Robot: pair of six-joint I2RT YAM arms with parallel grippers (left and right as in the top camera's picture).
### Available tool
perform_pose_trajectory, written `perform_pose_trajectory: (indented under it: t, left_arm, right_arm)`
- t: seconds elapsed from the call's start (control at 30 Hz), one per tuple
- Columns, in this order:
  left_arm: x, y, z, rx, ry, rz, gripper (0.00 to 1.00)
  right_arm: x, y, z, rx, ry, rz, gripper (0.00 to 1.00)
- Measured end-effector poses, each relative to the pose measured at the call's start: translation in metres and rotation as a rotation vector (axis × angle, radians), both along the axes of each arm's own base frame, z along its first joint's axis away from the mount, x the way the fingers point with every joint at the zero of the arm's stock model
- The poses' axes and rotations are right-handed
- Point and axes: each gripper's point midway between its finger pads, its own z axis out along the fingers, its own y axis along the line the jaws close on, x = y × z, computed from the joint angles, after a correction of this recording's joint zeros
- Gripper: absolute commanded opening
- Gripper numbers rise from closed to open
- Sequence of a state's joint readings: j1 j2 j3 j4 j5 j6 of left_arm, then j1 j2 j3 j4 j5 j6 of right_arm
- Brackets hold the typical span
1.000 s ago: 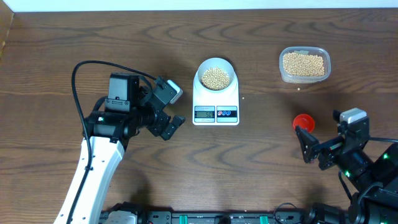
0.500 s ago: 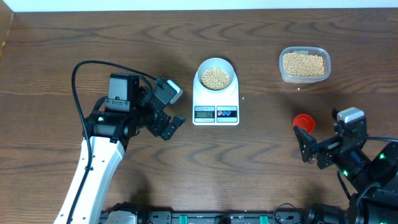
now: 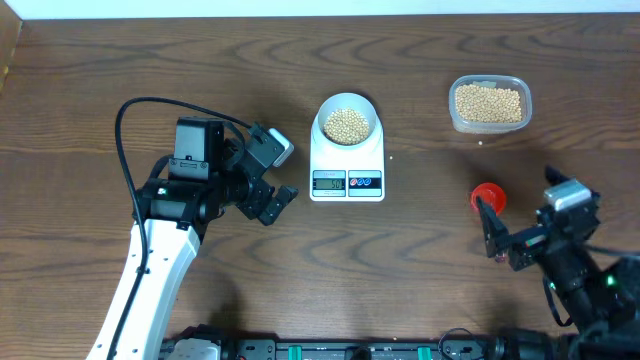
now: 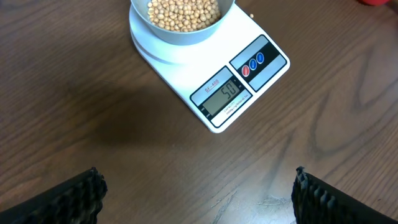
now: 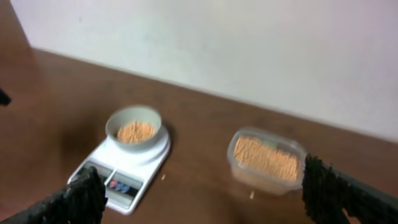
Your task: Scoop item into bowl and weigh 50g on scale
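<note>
The left hand (image 4: 198,180) hangs released, its fingers spread wide with nothing between them. The right hand (image 5: 202,179) is just as slack and empty.

Straight ahead of the left hand, a little beyond its fingertips, the scale (image 4: 186,68) sits flat on the desk (image 4: 74,112) and carries the bowl (image 4: 186,38). The bowl is well filled with beans (image 4: 183,12). The display (image 4: 224,94) faces this hand and appears to read 50. From the right hand, the scale lies ahead and to its left, and the clear tub (image 3: 489,129) of spare beans lies ahead and to its right. The red scoop (image 3: 487,195) rests on the desk just past its fingertips.

The right hand is moving, so I judge the step in hand to be picking up the red scoop with it.

- Neither hand should touch the scale or the bowl, because any press on the platform would shift the number.
- Any retreat should go back and upward, away from the scale, with no knock to the desk.
- The scoop should be taken up by the right hand, since that hand is open and empty.
</note>
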State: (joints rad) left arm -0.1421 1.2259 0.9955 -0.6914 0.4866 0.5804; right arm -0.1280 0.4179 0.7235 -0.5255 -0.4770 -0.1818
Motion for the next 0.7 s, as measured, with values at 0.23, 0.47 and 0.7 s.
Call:
perform_pose_trajectory:
  t: [0.23, 0.47, 0.7]
  left_arm:
    - [0.0, 0.0, 0.0, 0.0, 0.0, 0.0, 0.98]
    - [0.0, 0.0, 0.0, 0.0, -0.001, 0.0, 0.98]
    - [0.0, 0.0, 0.0, 0.0, -0.001, 0.0, 0.98]
  right_arm:
    - [-0.007, 0.001, 0.001, -0.019, -0.14, -0.002, 0.99]
    - [-0.007, -0.003, -0.031, -0.03, -0.18, -0.028, 0.99]
    - [-0.01, -0.007, -0.036, -0.042, -0.266, -0.055, 0.99]
